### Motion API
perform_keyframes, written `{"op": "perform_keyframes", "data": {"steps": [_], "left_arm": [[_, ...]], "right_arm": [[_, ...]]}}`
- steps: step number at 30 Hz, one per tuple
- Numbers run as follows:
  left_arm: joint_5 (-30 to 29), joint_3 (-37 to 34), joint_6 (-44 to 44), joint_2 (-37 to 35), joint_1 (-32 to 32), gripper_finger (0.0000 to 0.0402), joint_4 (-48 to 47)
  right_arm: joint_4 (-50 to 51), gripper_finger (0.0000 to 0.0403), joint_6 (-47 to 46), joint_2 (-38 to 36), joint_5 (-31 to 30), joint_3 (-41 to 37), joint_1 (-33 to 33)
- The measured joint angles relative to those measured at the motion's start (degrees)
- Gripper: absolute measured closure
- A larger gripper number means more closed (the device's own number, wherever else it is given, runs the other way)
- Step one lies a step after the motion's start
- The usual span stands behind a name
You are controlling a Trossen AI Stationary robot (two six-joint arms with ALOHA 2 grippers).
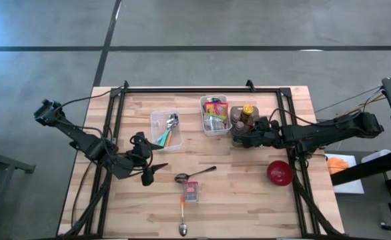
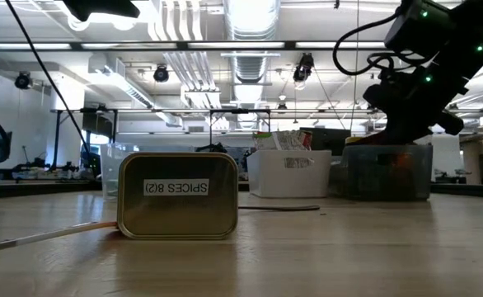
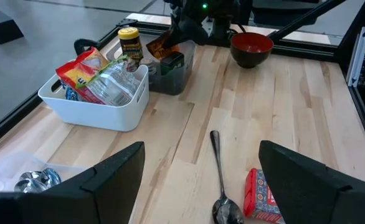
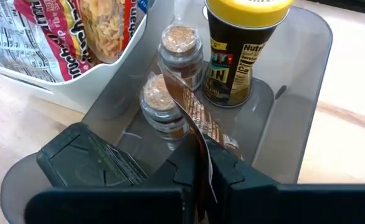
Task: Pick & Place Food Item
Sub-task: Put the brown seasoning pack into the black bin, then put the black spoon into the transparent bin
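The right gripper (image 4: 201, 171) is down in the grey bin (image 4: 307, 81), and its jaws are shut tight on a thin brown packet (image 4: 195, 115). The packet stands up on its edge between the jaws, shiny and a bit crinkled, with small light print on it. Close around it in the bin are two little spice jars (image 4: 170, 93) with tan tops, one behind the other, a dark bottle (image 4: 241, 53) with a yellow lid, and a flat dark box (image 4: 89, 158) lying low beside the jaws. The jars are just beside the packet, so there is not much room there. A white bin (image 1: 215, 115) full of bright snack bags (image 3: 83, 68) sits right next to the grey bin. Farther along is a clear tub (image 1: 166, 129) with spoons in it. A red bowl (image 1: 279, 173) stands on the tabletop (image 1: 249, 207) near the right arm. In the middle of the tabletop lies a spoon (image 1: 194, 175), and just beside it is a small red tin (image 1: 191, 192); in the low view its gold back reads "SPICES 8(2)" upside down. Another spoon (image 1: 183, 217) lies below the tin, near the front edge. The left gripper (image 1: 152, 172) waits over the tabletop, near the clear tub, with its jaws wide apart and nothing in them.
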State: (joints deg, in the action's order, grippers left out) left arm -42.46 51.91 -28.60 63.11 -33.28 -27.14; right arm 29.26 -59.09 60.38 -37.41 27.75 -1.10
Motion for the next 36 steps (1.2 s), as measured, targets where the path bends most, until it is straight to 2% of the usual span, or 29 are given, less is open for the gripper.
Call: {"op": "perform_keyframes", "data": {"steps": [6,9,17,20,24,26,28,31,33,36], "left_arm": [[0.0,-1.7,0.0,0.0,0.2,0.0082,0.7],[0.0,-1.7,0.0,0.0,0.3,0.0082,1.5],[0.0,-1.7,0.0,0.0,0.3,0.0082,1.9],[0.0,-1.7,0.0,0.0,0.3,0.0082,1.9],[0.0,-1.7,0.0,0.0,0.3,0.0082,2.4],[0.0,-2.2,0.9,0.6,0.7,0.0082,7.3],[0.6,-4.0,5.7,2.1,2.0,0.0082,18.3],[6.2,-6.8,15.3,4.2,3.4,0.0082,31.8],[8.4,-7.2,17.8,4.4,3.8,0.0082,33.7],[8.2,-7.2,16.3,3.1,4.0,0.0082,29.7]], "right_arm": [[0.1,0.0386,2.3,0.0,1.9,0.0,0.0],[0.1,0.0356,3.2,0.0,3.1,0.1,0.0],[2.0,0.0244,5.6,0.1,4.4,4.3,0.0],[6.3,0.0222,5.3,0.1,4.7,7.0,0.0],[13.8,0.0215,4.2,0.1,4.6,10.9,0.0],[14.8,0.0214,4.3,0.1,4.6,12.9,0.0],[14.7,0.0214,5.6,0.1,4.5,15.0,0.0],[13.7,0.0214,7.2,0.2,4.5,17.7,-0.2],[12.1,0.0214,8.7,0.2,4.5,18.9,-1.0],[7.5,0.0214,12.5,0.8,7.5,20.1,-2.8]]}}
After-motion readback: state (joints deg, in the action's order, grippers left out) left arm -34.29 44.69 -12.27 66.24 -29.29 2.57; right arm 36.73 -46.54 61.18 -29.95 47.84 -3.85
